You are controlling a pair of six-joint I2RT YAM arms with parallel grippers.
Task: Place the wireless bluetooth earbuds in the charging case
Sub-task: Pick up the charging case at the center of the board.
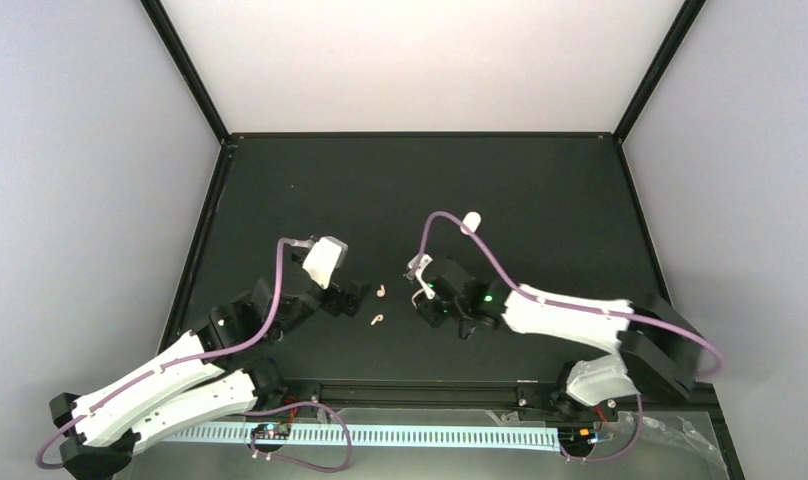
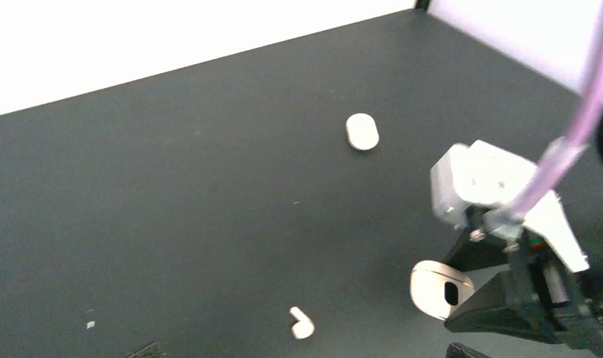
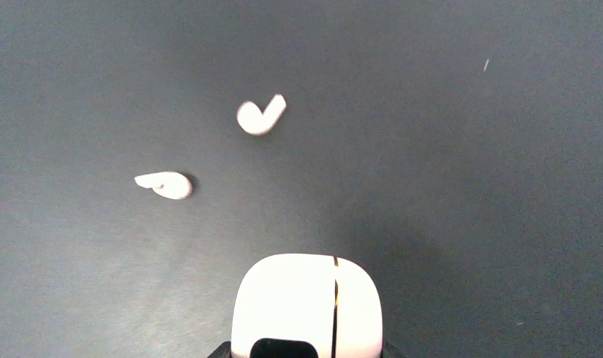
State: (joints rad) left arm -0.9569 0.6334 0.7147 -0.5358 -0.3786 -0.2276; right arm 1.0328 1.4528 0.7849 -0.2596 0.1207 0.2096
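Observation:
The charging case (image 3: 306, 302), cream-white and closed with a thin seam down its right side, fills the bottom of the right wrist view. My right gripper (image 1: 427, 300) is shut on the case, a dark finger pressing each side. The left wrist view shows the same case (image 2: 430, 287) between those dark fingers (image 2: 500, 309). Two earbuds lie loose on the black mat between the arms, one (image 1: 380, 291) (image 3: 260, 115) farther back, the other (image 1: 377, 320) (image 3: 166, 184) nearer. My left gripper (image 1: 352, 297) stands open just left of them, holding nothing.
A plain white pill-shaped capsule (image 1: 471, 221) (image 2: 362, 131) lies on the mat behind the right gripper, under its purple cable. The black mat (image 1: 540, 190) is ringed by a raised black frame and pale walls. A white perforated strip (image 1: 410, 436) runs along the near edge.

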